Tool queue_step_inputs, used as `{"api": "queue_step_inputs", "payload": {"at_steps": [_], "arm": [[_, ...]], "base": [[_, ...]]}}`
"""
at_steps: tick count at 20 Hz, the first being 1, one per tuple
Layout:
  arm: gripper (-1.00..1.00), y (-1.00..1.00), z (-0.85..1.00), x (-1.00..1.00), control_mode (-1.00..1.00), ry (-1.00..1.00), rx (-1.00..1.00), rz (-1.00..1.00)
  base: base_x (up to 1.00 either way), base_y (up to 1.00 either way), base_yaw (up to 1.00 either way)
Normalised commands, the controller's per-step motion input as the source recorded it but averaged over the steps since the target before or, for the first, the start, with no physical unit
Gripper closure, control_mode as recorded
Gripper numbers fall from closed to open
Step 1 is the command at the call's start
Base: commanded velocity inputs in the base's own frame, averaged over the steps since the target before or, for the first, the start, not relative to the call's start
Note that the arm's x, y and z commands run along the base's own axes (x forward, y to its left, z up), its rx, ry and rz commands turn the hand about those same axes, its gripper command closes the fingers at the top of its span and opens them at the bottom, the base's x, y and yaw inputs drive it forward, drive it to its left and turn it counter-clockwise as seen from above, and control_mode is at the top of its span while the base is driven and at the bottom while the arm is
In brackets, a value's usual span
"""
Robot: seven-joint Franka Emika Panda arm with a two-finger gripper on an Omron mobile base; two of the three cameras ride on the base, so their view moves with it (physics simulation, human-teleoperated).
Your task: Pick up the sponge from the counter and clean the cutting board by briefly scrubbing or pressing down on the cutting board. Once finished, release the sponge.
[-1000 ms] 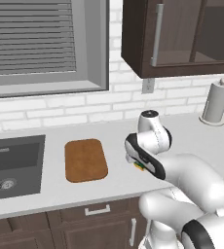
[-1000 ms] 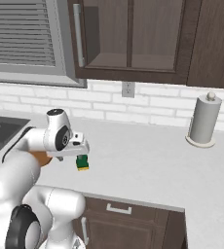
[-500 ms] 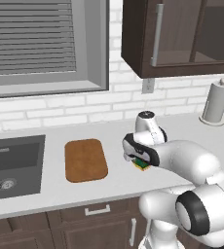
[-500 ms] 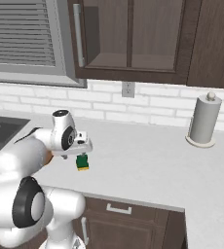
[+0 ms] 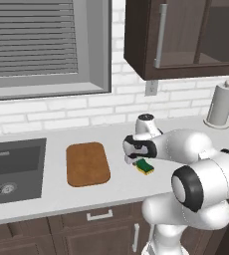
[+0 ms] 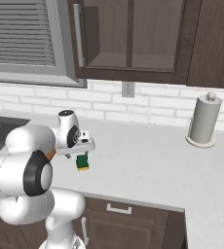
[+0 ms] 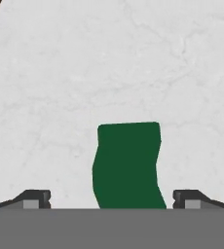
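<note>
The gripper (image 5: 142, 160) hangs right over the sponge (image 5: 146, 167) — its tips spread wide, not touching it — beside the board (image 5: 87, 163).

No text, label, brand, number or sign can be read anywhere in these pictures. The sponge (image 7: 127, 165) shows a plain green face, the cutting board (image 5: 87, 163) is bare wood, the tabletop (image 6: 148, 165) is unmarked pale stone, and the cabinet doors, the wall outlet and the paper towel roll (image 6: 202, 119) carry no lettering that can be made out.
</note>
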Motion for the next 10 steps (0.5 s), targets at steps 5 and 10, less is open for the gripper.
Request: {"api": "queue_step_inputs", "payload": {"at_steps": [5, 10], "arm": [[-1.0, 0.0, -0.29, 0.08, -1.0, 0.03, 0.0, 0.03], [-1.0, -0.01, -0.28, 0.01, -1.0, 0.04, 0.0, 0.03]], "base": [[0.0, 0.0, 0.0], [0.0, 0.0, 0.0]]}}
